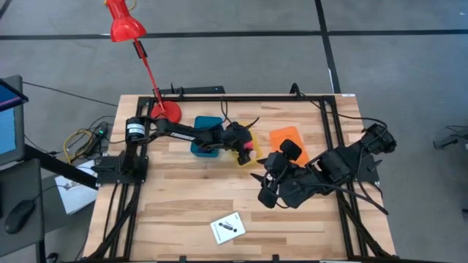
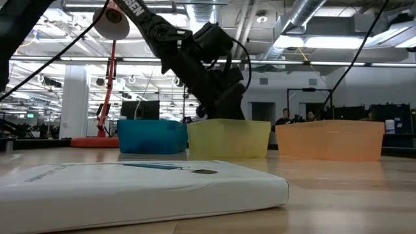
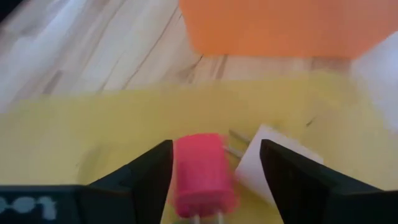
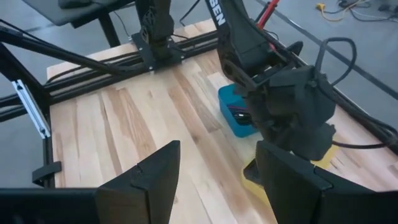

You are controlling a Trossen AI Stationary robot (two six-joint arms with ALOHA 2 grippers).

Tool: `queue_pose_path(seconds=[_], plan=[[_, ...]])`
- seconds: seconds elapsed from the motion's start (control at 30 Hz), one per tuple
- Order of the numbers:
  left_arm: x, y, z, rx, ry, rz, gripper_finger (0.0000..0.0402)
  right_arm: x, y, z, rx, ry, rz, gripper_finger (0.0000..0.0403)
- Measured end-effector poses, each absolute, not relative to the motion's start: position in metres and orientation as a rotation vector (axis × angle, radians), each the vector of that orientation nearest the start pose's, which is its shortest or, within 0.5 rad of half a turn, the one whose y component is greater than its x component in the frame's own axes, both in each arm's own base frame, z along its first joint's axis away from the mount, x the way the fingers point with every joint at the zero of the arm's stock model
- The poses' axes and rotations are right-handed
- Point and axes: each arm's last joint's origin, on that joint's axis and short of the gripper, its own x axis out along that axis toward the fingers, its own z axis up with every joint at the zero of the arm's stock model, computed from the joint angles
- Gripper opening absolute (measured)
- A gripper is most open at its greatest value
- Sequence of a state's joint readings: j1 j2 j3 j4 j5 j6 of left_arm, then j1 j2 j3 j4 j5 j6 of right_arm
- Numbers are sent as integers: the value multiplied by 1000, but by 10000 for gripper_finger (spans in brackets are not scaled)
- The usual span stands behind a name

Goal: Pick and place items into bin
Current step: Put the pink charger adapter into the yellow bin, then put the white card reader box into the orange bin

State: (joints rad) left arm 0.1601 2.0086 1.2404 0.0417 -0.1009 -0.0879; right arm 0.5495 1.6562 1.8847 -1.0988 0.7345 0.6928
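left gripper [image 3: 214, 163]: fingers apart over yellow bin [image 3: 93, 130], pink block [image 3: 202, 174] between them, wrist view shows it
right gripper [image 4: 214, 171]: half open, idle

Left gripper [image 3: 214, 180] jaws parted; right gripper [image 4: 214, 180] jaws parted.

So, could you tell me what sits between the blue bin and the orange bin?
The yellow bin stands between the blue bin and the orange bin, clearest in the low view. The left gripper is over it.

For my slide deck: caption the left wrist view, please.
Left gripper open above the yellow bin, a pink block between its fingers.
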Motion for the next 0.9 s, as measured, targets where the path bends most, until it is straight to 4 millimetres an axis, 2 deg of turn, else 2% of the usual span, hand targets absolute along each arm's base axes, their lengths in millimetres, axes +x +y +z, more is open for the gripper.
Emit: queue_pose_path(seconds=[0.17,0.27,0.4,0.6,0.73,0.9], plan=[[421,65,164,-81,812,254,248,287,153,412,155,589,-399,205],[425,59,178,-59,886,136,249,287,153,412,152,592,-400,205],[427,52,202,-95,979,39,246,285,152,410,136,612,-406,205],[428,42,247,-113,1063,12,245,283,155,410,158,613,-408,205],[417,33,284,-50,1095,31,245,272,163,406,167,654,-424,205],[375,28,331,11,1133,170,245,248,173,399,141,635,-541,205]])
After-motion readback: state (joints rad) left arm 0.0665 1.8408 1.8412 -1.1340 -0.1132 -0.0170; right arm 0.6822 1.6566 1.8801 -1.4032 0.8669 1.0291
